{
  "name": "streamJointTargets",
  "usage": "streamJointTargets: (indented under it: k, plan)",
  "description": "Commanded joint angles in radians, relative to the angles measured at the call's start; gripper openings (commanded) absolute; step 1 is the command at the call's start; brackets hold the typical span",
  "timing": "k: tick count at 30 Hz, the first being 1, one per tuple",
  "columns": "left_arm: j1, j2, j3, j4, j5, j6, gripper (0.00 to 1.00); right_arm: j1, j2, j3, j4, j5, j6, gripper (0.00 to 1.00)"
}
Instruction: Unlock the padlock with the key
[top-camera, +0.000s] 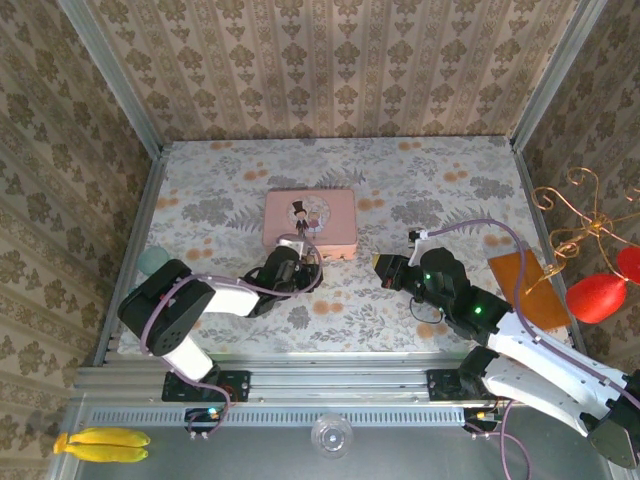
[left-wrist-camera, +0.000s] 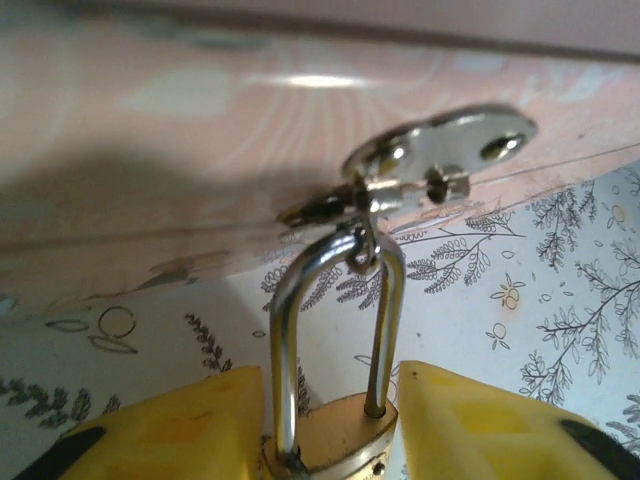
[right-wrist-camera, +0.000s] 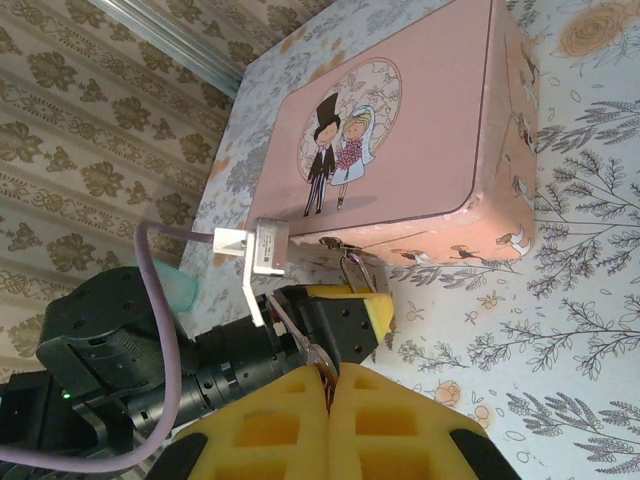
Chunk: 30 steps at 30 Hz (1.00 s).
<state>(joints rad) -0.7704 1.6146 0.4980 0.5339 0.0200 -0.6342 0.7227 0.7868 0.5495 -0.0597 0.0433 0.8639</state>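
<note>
The left arm (top-camera: 215, 297) lies low and stretched out from the lower left of the overhead view toward the middle, its wrist levelled at the near wall of the pink box (top-camera: 310, 215). In its wrist view the left end effector (left-wrist-camera: 330, 385) rises from the bottom edge as two blocky yellow fingers (left-wrist-camera: 180, 425) with a matte, foam-like surface and black patches. They stand to either side of the padlock (left-wrist-camera: 335, 440), closing on its small brass-gold body.

The padlock's shackle (left-wrist-camera: 290, 310), a smooth, shiny silver U of round wire, runs up from the body and hooks through a bright metal hasp (left-wrist-camera: 440, 155) on the box's glossy pink wall. So the padlock hangs at the front of the box, at the lower centre of that view, just above the table (top-camera: 420, 190), which has a pale cloth printed with grey leaves and orange flowers.

The right arm (top-camera: 530, 350), white-shelled with a black wrist, comes in from the lower right of the overhead view, elbow bent and wrist pointing left toward the box, apart from it. The right end effector (right-wrist-camera: 330, 375) is closed, its cratered yellow pads flat together at the bottom of its wrist view. A small silvery piece (right-wrist-camera: 318, 358) peeks from their seam, too small to identify. The box lid, at the upper right there, bears a cartoon bride and groom.
</note>
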Motion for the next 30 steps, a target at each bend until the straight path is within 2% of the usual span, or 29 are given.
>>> streamJointTargets:
  k: [1,10,16,23,30]
  plan:
    - [0.006,0.008,0.017,-0.009,0.009,-0.001,0.36,-0.001,-0.01,-0.003,0.001,-0.01,0.004,0.0]
    - [-0.01,-0.057,0.002,-0.044,-0.004,-0.019,0.19,-0.001,-0.001,-0.011,-0.009,-0.005,0.04,0.0]
    - [-0.013,-0.116,-0.004,-0.057,0.001,-0.059,0.1,-0.001,0.036,-0.055,0.044,-0.024,0.142,0.0]
    - [-0.009,-0.156,0.0,-0.026,0.063,-0.206,0.02,0.003,0.097,-0.138,0.203,-0.074,0.317,0.0]
    - [-0.005,-0.123,0.035,0.006,0.169,-0.398,0.0,0.029,0.137,-0.195,0.287,-0.039,0.336,0.0]
